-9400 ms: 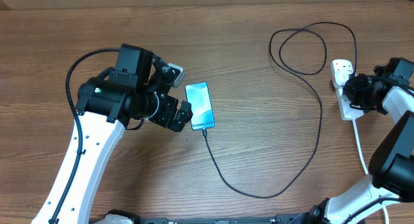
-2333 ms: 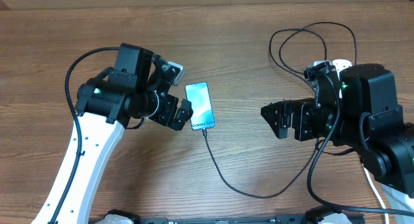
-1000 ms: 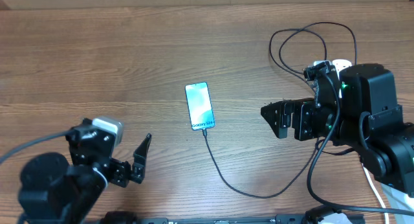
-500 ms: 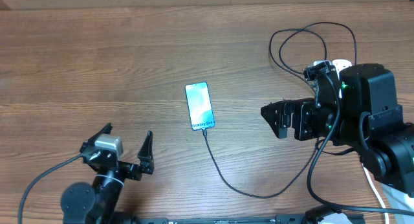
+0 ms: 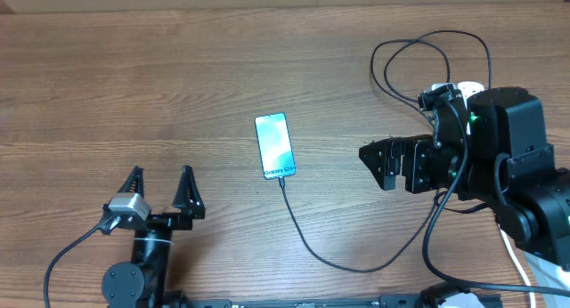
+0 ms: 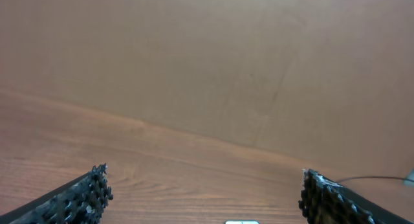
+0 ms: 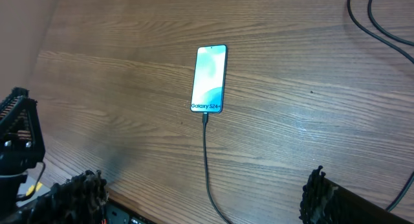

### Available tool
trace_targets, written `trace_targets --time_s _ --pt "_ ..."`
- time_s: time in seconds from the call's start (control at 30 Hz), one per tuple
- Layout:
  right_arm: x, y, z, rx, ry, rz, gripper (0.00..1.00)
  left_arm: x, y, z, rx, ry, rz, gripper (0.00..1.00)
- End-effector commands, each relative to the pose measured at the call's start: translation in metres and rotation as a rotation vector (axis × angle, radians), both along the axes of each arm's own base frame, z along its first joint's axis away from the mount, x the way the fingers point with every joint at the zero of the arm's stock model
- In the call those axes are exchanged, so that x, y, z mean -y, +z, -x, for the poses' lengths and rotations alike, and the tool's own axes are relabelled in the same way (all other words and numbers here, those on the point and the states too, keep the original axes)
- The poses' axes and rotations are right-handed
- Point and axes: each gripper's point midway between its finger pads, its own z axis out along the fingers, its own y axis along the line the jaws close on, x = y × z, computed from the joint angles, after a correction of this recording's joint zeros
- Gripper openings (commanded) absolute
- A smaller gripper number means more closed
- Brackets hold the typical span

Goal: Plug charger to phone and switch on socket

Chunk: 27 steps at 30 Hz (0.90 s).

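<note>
The phone (image 5: 274, 146) lies flat mid-table with its light-blue screen lit. The charger (image 5: 307, 244), a thin black cable, meets the phone's near end, curves right and loops at the back right. Only a white corner of the socket (image 5: 470, 87) shows behind the right arm. My left gripper (image 5: 160, 185) is open and empty at the near left, well short of the phone. My right gripper (image 5: 374, 168) is open and empty, raised right of the phone. The right wrist view shows the phone (image 7: 210, 78) and the charger (image 7: 206, 159) between my open fingers (image 7: 77, 193).
The charger loops (image 5: 427, 63) lie at the back right beside the right arm. In the left wrist view, open fingers (image 6: 330, 201) frame bare wood and a brown wall; the phone's top edge (image 6: 242, 221) peeks in at the bottom. The left arm (image 7: 16, 140) shows in the right wrist view.
My left arm has drawn back from beside the phone to the near left edge and turned its open gripper away from me. The right arm has risen and opened its gripper; the phone and charger have not moved.
</note>
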Motion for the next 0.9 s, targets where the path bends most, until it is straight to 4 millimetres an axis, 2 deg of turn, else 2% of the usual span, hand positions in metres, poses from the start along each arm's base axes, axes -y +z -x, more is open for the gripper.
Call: trace_targets --time_s 0.0,0.13,0.3,0.4,0.53,0.87 --pt "-0.001 0.006 0.000 0.022 0.007 -0.003 1.00 -0.009 -0.021 -0.006 -0.015 0.035 0.086 1.00" --pt "-0.001 0.006 0.000 0.021 0.007 -0.003 1.00 -0.010 -0.042 -0.012 -0.025 0.028 0.180 1.00" --pt "-0.001 0.006 0.000 0.021 0.007 -0.003 1.00 -0.013 -0.057 -0.012 -0.083 0.053 0.181 1.00" --pt "-0.001 0.006 0.000 0.022 0.007 -0.003 1.00 -0.014 -0.081 -0.011 -0.180 0.068 0.182 0.99" --pt "-0.001 0.006 0.000 0.022 0.007 -0.003 1.00 -0.014 -0.078 -0.012 -0.169 0.067 0.062 1.00" --pt "-0.001 0.006 0.000 0.021 0.007 -0.003 1.00 -0.014 -0.079 -0.012 -0.169 0.067 0.055 0.99"
